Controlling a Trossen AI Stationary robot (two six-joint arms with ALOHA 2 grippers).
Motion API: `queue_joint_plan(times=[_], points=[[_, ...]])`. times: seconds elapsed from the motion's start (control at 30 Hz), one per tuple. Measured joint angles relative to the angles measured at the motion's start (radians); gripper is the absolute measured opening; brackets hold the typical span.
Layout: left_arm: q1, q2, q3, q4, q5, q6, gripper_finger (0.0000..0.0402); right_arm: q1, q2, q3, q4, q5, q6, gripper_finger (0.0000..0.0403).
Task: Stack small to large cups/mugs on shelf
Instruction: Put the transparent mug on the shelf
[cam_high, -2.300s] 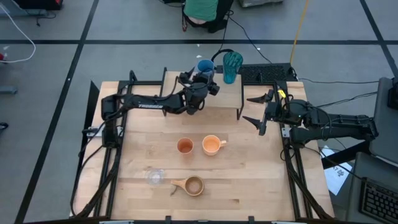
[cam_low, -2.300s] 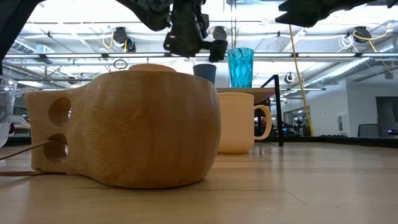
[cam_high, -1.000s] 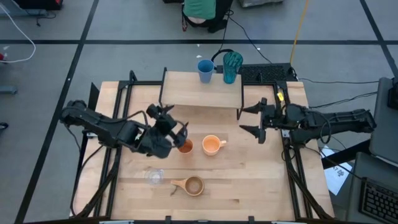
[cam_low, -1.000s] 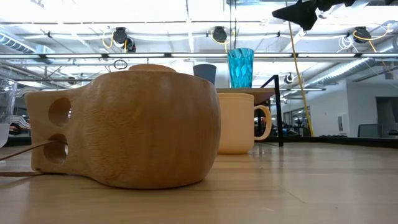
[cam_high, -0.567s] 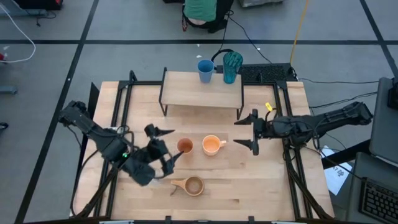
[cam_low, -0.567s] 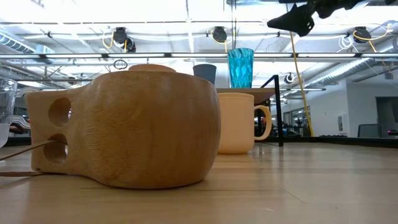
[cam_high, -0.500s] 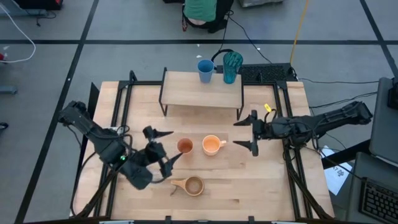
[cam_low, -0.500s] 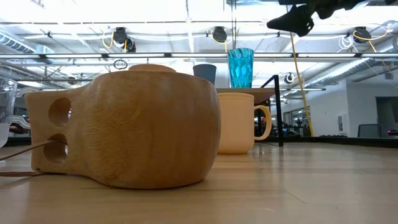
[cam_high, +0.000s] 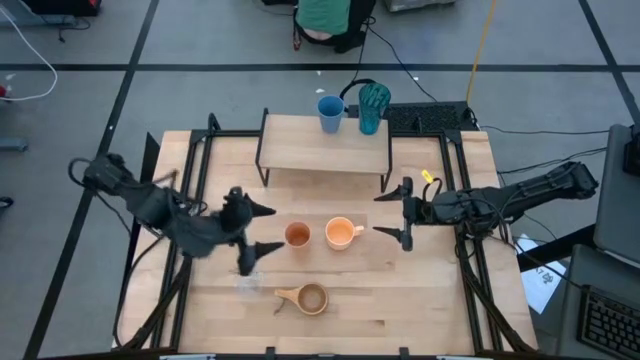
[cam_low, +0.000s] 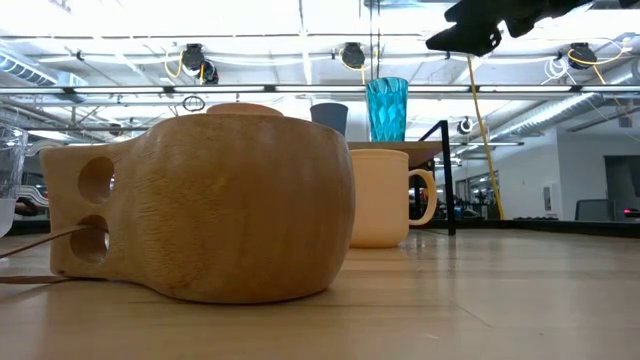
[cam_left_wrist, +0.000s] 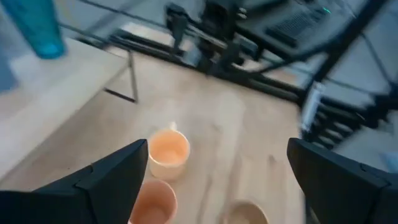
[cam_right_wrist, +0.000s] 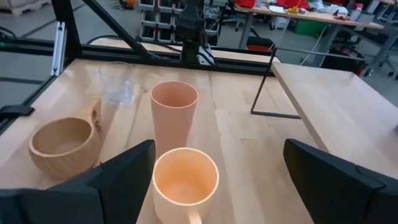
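A blue cup (cam_high: 329, 112) and a teal tumbler (cam_high: 373, 107) stand side by side at the far edge of the shelf (cam_high: 325, 145). On the tabletop stand an orange-brown tumbler (cam_high: 297, 235) and an orange mug (cam_high: 341, 233). Nearer the front edge stand a clear glass (cam_high: 248, 285) and a wooden cup (cam_high: 310, 298). My left gripper (cam_high: 262, 229) hovers open just left of the orange-brown tumbler (cam_left_wrist: 154, 202), pointing right. My right gripper (cam_high: 388, 213) hovers open just right of the mug (cam_right_wrist: 185, 180), pointing left. Neither holds anything.
The shelf's thin black legs (cam_high: 385, 180) stand just beyond both grippers. Black frame rails (cam_high: 200, 190) run along the table's left and right sides. Bare wood lies right of the wooden cup (cam_low: 210, 205), toward the front right corner.
My left gripper has swung toward the near edge, then drawn back leftward and risen, rolling so that its open fingers face the orange-brown tumbler. My right gripper has moved from beside the shelf's right leg toward the mug, a little lower and nearer the front. No cup has moved.
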Motion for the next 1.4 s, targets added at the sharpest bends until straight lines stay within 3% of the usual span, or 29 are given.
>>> queue_joint_plan(times=[0.1, 0.2, 0.43, 0.57, 0.63, 0.87, 0.97, 1.23, 1.4], points=[[0.084, -0.024, 0.096, -0.095, 0.127, 0.046, 0.0372, 0.000, 0.000, 0.000, 0.000, -0.001, -0.024, 0.0348], [0.143, -0.012, 0.231, -0.266, 0.155, 0.079, 0.0360, 0.000, 0.000, 0.000, 0.000, -0.001, -0.035, 0.0348], [0.281, 0.159, 0.629, -0.716, 0.316, 0.125, 0.0315, 0.000, 0.000, 0.000, 0.000, -0.002, -0.046, 0.0348], [0.318, 0.244, 0.773, -0.734, 0.496, 0.200, 0.0289, 0.000, 0.000, 0.000, 0.000, -0.002, -0.047, 0.0348], [0.325, 0.291, 0.815, -0.741, 0.537, 0.171, 0.0276, -0.001, -0.001, 0.000, 0.000, -0.002, -0.048, 0.0348], [0.301, 0.360, 0.733, -0.741, 0.774, 0.109, 0.0228, -0.001, -0.001, 0.000, -0.006, -0.002, -0.044, 0.0348], [0.250, 0.370, 0.669, -0.740, 0.820, 0.096, 0.0209, -0.001, -0.001, 0.000, -0.006, -0.003, -0.041, 0.0348], [0.103, 0.330, 0.405, -0.741, 0.872, 0.046, 0.0168, -0.001, -0.001, 0.000, -0.002, -0.003, -0.043, 0.0348], [0.043, 0.266, 0.262, -0.741, 0.822, -0.004, 0.0163, -0.001, -0.001, -0.001, 0.000, -0.004, -0.044, 0.0348]])
